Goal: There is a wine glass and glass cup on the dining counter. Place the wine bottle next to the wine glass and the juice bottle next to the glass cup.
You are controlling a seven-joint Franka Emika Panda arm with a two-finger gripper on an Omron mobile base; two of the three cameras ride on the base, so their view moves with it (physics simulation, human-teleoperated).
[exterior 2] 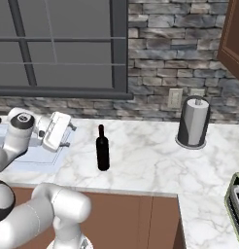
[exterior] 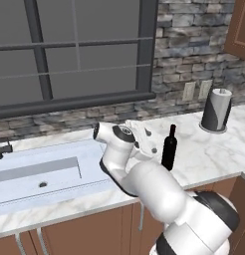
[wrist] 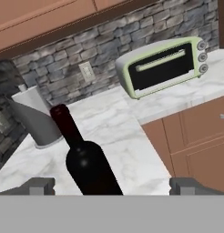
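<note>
The wine bottle [exterior: 169,149] [exterior 2: 102,151], slim and black with a dark red top, stands upright on the marble counter beside the sink. My gripper [exterior: 152,142] [exterior 2: 70,136] hovers just to its left at bottle height, open, holding nothing. In the hand view the wine bottle [wrist: 89,164] leans across the lower middle, between the two spread fingertips [wrist: 38,185], still a little ahead of the gripper [wrist: 113,185]. The wine glass, glass cup, juice bottle and dining counter are out of view.
A paper towel roll [exterior: 216,109] [exterior 2: 193,121] stands at the back right by the stone wall. A pale green toaster oven [wrist: 164,66] sits farther right on the counter. The sink basin [exterior: 40,169] lies to the left under the window.
</note>
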